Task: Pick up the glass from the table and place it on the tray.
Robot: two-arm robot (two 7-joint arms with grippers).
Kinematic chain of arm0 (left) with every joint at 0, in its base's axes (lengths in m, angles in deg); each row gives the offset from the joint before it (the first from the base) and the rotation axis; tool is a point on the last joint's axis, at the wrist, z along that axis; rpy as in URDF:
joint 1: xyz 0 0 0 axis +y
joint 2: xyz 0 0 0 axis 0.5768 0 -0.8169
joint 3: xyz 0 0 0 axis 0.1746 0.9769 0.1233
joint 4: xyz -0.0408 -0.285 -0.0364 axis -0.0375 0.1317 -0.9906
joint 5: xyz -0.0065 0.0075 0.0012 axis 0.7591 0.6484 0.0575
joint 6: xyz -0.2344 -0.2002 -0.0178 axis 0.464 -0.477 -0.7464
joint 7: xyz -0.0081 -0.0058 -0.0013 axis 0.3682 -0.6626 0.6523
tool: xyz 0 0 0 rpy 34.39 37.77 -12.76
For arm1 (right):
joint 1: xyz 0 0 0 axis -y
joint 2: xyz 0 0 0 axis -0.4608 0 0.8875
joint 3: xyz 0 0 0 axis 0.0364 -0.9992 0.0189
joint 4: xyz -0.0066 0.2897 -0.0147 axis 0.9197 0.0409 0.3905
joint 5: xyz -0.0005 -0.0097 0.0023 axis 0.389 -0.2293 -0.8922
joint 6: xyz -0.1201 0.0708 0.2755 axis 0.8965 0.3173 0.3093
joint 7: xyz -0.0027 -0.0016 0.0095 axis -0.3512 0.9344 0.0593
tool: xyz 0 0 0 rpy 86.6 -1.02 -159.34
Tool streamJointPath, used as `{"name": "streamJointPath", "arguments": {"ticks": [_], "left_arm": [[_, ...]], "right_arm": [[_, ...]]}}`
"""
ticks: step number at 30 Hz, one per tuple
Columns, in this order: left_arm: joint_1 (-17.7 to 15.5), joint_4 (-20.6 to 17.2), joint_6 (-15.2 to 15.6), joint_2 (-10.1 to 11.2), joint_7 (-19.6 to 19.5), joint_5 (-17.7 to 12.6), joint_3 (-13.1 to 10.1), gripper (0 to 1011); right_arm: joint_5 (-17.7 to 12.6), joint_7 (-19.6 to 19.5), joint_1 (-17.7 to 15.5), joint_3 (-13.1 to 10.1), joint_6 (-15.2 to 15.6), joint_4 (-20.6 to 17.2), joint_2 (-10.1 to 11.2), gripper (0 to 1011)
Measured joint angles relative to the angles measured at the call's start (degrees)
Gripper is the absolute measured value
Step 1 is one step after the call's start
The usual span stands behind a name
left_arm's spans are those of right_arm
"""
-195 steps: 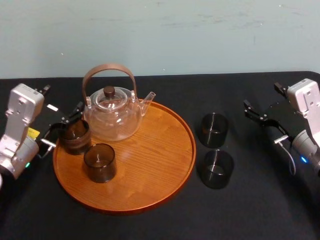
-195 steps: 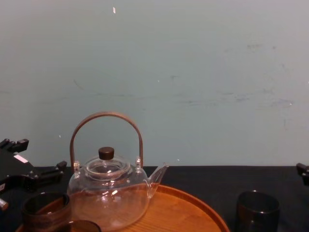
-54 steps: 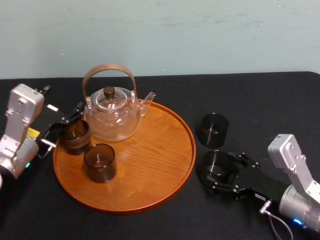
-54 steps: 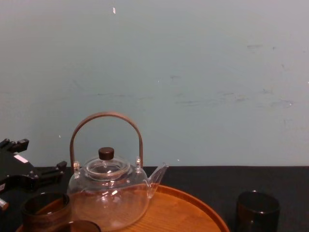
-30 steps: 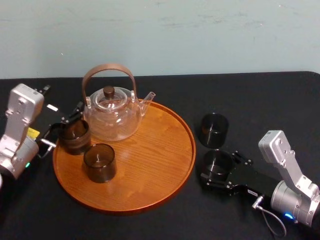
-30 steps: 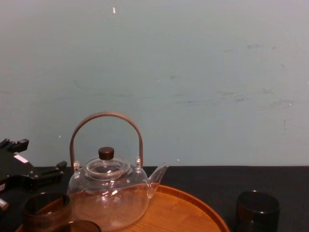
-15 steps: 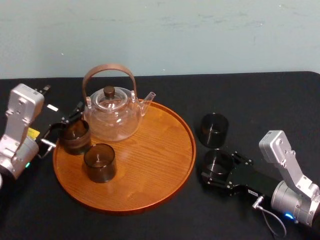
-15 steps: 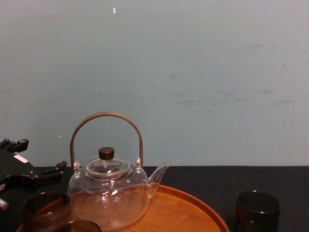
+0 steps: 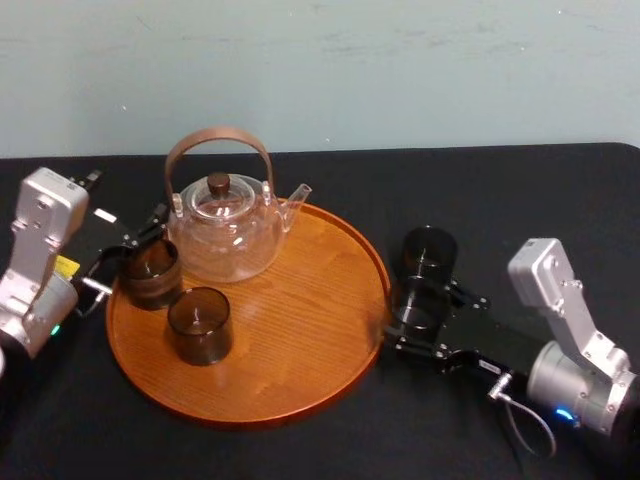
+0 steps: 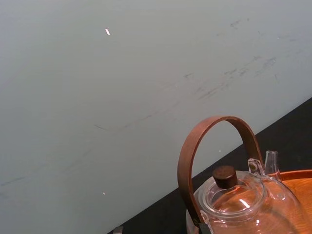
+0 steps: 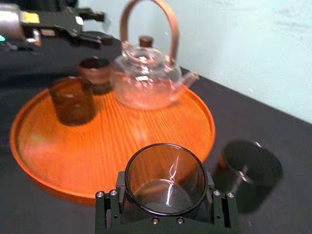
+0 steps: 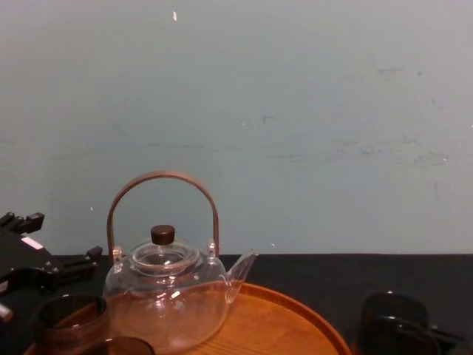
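Observation:
A dark smoky glass (image 9: 420, 305) sits between the jaws of my right gripper (image 9: 410, 322), just right of the tray's right rim. In the right wrist view both fingers touch the glass (image 11: 165, 163), so the right gripper (image 11: 165, 181) is shut on it. I cannot tell whether the glass is off the black table (image 9: 300, 450). The round orange-brown tray (image 9: 300, 330) lies at centre left. My left gripper (image 9: 122, 262) stands open at the tray's left rim, above and behind a brown glass (image 9: 150, 272).
A clear teapot (image 9: 222, 225) with an arched handle stands at the tray's back. Another brown glass (image 9: 200, 325) is on the tray's front left. One more dark glass (image 9: 428, 255) stands on the cloth right behind the held one. The tray's middle and right are bare wood.
My right gripper has closed on the glass and shifted left with it, up to the tray's right rim. The left arm has stayed still.

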State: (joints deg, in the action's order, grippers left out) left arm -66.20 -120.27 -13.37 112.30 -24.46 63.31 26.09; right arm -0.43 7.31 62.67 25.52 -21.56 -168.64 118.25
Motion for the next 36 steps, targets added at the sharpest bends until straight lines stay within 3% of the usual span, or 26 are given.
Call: {"name": "streamJointPath", "arguments": {"ticks": [13,36], "left_arm": [[0.0,0.0,0.0,0.0,0.0,0.0,0.0,1001],[0.0,0.0,0.0,0.0,0.0,0.0,0.0,1001]], "right_arm": [[2.44,0.26,1.98,3.26,1.18,-1.62,-1.89,907],[5.88,0.58,6.17,8.25,2.63,0.35,-6.02,907]]}}
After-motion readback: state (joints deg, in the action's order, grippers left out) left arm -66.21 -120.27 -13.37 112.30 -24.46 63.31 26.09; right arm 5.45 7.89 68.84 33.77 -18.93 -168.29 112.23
